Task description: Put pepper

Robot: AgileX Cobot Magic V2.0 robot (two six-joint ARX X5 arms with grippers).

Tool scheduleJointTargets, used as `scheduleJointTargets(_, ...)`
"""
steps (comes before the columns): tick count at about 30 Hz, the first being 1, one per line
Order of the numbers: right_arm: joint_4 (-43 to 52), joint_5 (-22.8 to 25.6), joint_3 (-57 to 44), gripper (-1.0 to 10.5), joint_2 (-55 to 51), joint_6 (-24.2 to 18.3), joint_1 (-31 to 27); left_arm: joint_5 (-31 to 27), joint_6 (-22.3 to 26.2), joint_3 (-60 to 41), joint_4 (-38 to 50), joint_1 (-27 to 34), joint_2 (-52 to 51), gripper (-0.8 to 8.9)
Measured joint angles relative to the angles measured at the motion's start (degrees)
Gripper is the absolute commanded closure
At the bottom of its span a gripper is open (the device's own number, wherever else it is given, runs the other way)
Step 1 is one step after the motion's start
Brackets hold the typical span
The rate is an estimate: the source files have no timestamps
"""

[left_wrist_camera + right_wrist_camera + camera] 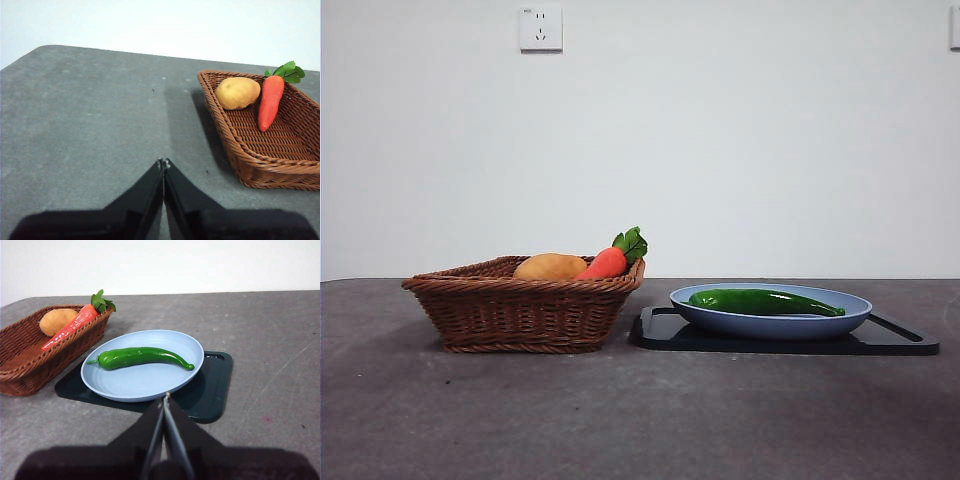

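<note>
The long glossy green pepper lies flat in the blue plate; it also shows in the right wrist view on the plate. The plate rests on a black tray. My right gripper is shut and empty, held back from the plate's near rim. My left gripper is shut and empty over bare table, apart from the wicker basket. Neither arm shows in the front view.
The brown wicker basket stands left of the tray and holds a tan potato and an orange carrot with green leaves. The dark grey table runs to a white wall with a socket.
</note>
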Motion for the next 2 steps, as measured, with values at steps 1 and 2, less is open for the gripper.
scheduleJointTargets(1, 0.0, 0.0, 0.0, 9.4, 0.0, 0.1, 0.0, 0.0, 0.0, 0.0, 0.0, 0.0, 0.0, 8.05)
scheduleJointTargets(2, 0.0, 0.0, 0.0, 9.4, 0.0, 0.1, 0.0, 0.0, 0.0, 0.0, 0.0, 0.0, 0.0, 8.05)
